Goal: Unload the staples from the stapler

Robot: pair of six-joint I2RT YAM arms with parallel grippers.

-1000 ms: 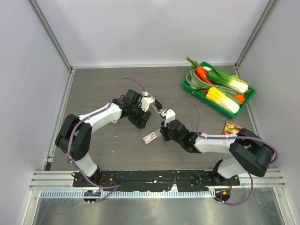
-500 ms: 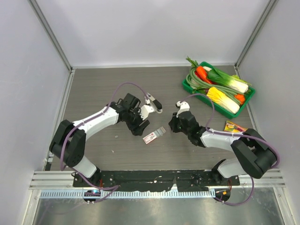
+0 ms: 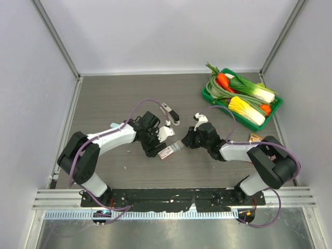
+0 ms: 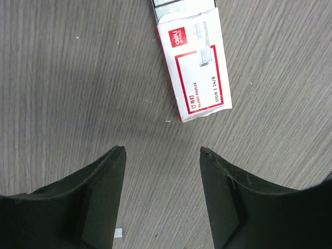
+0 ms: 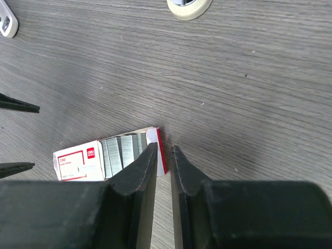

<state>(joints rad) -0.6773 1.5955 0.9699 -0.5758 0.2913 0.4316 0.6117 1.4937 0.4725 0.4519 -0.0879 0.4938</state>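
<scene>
The stapler lies alone on the table, behind both grippers and touched by neither. A small red-and-white staple box lies between the grippers, its end open and showing grey staple strips. My left gripper is open and empty. In the left wrist view it hangs low over bare table, with the box just ahead of its tips. My right gripper is shut to a narrow slit and holds nothing. In the right wrist view its left finger lies over the box's open flap.
A green tray of vegetables stands at the back right. A colourful packet lies by the right wall. A tiny loose staple piece lies under my left finger. A round cream object sits at the top edge of the right wrist view.
My left gripper has moved from near the stapler toward me, down to the box. My right gripper pulled back from the box, then returned to its open end. The stapler has not moved.
</scene>
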